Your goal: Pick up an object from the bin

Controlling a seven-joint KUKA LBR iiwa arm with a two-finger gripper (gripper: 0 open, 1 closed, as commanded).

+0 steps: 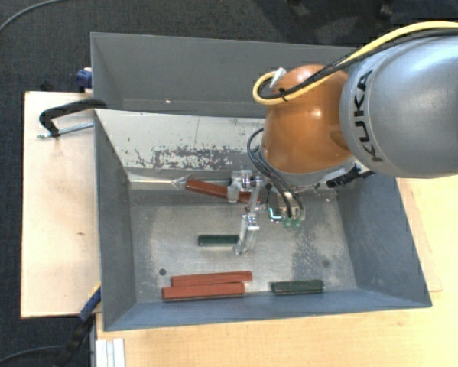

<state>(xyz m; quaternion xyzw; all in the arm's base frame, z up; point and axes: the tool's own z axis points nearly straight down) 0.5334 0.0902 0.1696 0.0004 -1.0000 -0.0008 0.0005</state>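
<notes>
In the big grey bin (114, 228), the gripper (248, 235) hangs in the middle, just by the right end of a small dark green bar (217, 241), and I cannot tell if it is gripping or loose.

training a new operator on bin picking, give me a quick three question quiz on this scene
1. True or false: the pair of reddish-brown bars lies against the back wall of the bin.
2. Which lies nearest the gripper?
A. the small dark green bar at mid-floor
B. the front-right dark green bar
C. the pair of reddish-brown bars
3. How many dark green bars are in the bin?

Key: 1 false, it lies by the front wall. 2 A. 3 two.
</notes>
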